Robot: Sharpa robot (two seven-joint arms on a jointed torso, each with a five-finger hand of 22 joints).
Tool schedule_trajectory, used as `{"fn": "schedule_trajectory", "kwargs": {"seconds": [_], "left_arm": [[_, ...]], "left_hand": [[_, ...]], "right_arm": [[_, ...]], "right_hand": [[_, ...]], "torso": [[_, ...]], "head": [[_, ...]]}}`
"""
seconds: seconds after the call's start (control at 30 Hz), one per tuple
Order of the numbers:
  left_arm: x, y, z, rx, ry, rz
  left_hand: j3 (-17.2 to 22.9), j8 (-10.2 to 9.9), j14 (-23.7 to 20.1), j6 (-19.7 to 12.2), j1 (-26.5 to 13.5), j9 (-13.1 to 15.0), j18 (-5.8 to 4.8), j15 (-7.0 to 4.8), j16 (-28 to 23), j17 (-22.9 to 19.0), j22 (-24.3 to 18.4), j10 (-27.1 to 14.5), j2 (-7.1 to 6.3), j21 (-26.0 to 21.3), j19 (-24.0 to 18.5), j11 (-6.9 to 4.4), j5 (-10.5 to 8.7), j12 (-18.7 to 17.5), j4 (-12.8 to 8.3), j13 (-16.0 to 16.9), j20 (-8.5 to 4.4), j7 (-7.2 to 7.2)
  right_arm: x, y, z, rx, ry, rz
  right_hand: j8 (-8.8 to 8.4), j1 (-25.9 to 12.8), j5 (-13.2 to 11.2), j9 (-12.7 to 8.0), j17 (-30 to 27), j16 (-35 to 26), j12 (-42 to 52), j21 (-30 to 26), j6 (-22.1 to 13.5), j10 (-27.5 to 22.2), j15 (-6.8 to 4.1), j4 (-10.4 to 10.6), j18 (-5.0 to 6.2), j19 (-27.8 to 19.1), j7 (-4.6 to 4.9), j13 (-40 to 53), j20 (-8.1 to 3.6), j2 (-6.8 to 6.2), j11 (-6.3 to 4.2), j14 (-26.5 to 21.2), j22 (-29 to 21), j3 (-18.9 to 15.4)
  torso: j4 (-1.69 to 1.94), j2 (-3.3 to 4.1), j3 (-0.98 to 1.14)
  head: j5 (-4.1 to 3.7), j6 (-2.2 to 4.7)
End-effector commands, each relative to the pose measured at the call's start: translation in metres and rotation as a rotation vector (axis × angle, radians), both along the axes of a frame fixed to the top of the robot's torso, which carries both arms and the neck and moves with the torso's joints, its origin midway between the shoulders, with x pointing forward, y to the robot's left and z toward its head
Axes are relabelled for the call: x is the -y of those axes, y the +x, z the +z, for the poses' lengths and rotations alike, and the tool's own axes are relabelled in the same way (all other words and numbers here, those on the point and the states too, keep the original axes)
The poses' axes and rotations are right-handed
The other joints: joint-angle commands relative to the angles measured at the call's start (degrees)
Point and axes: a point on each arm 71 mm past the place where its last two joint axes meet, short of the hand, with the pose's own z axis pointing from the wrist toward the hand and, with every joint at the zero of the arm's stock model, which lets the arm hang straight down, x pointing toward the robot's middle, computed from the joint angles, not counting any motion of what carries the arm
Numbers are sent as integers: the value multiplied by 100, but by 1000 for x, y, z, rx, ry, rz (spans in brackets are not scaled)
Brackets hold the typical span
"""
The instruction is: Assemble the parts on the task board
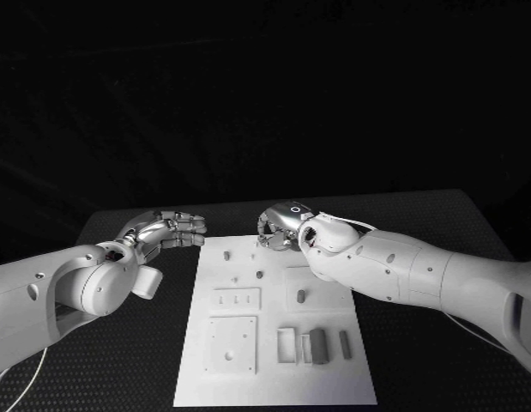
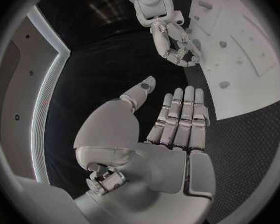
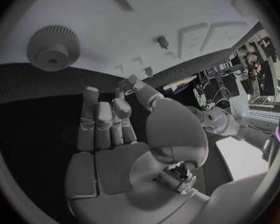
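**Both hands bare at the board's far end**

My right hand (image 1: 286, 227) hovers over the far edge of the task board (image 1: 278, 378), fingers apart and loosely curled, holding nothing. A grey gear (image 3: 53, 47) lies flat on the board just beyond my fingertips. My left hand (image 1: 170, 229) floats beside the board's far left corner, fingers straight, thumb apart, empty. The board's long axis runs away from me; grey parts (image 1: 318, 344) lie lengthwise near its close end.

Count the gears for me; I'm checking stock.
1: the gear lies on the task board near its edge, beyond the right hand; others may be hidden.
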Motion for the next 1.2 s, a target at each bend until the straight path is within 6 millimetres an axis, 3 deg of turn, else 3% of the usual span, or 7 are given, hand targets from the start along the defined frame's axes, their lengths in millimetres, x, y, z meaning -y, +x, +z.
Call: {"fn": "schedule_trajectory", "kwargs": {"seconds": [0.03,0.27,0.7,1.2], "left_arm": [[4,0,1,5,-13,-13],[5,2,1,6,-12,-14],[11,2,3,10,-19,-23],[11,3,11,23,-21,-25]], "left_hand": [[-36,-31,49,-1,-36,-8,51,4,-39,7,-8,-20,1,-36,44,9,-38,-35,7,-7,9,181],[-36,-33,50,-1,-36,-9,49,4,-41,9,-9,-20,4,-38,46,9,-38,-37,8,-8,8,181],[-42,-39,53,-6,-43,-15,44,4,-48,12,-12,-22,6,-46,51,13,-38,-45,11,-11,6,188],[-45,-40,55,-4,-44,-17,41,3,-53,15,-14,-20,5,-52,53,12,-39,-48,10,-12,4,187]], "right_arm": [[-4,3,1,33,-7,-7],[-10,5,-1,17,-11,-1],[-16,8,-9,13,-26,-11],[-18,8,-14,6,-33,-22]], "right_hand": [[-8,-43,-4,-2,-11,37,26,33,132,39,-40,8,79,20,138,-3,-41,-16,-4,17,120,40],[-18,-46,-4,-2,-18,40,17,36,121,35,-37,8,79,23,142,-16,-45,-19,0,19,118,47],[-32,-51,-4,-1,-28,43,16,39,108,38,-33,5,79,22,147,-18,-48,-25,5,19,116,53],[-38,-59,-4,1,-35,46,17,41,106,43,-30,8,79,23,150,-16,-49,-23,7,19,115,56]], "torso": [[169,3,5],[179,3,-1],[181,16,2],[265,61,9]], "head": [[5,2],[-1,-20],[20,32],[29,-65]]}}
